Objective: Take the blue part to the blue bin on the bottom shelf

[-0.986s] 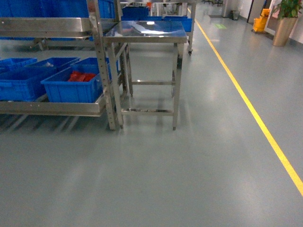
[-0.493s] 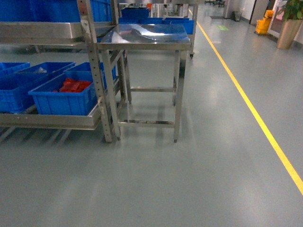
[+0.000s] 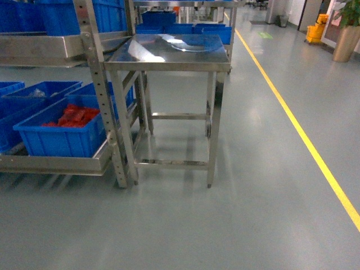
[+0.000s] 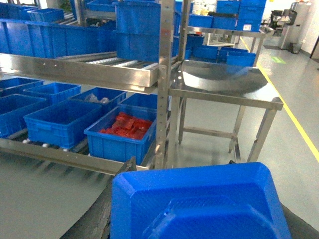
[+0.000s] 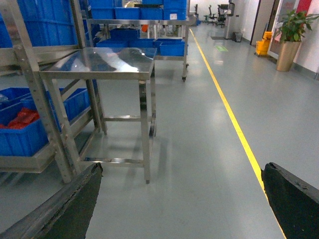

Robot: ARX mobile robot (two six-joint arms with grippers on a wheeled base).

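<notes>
Two pincer fingers [image 5: 294,199] wide apart; bottom shelf [image 3: 56,164] rail left

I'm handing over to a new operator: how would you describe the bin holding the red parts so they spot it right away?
Find the steel rack left of the small steel table, then look at its bottom shelf. The bin is the blue one at the right end, next to the rack's corner post. It alone shows red parts inside.
</notes>
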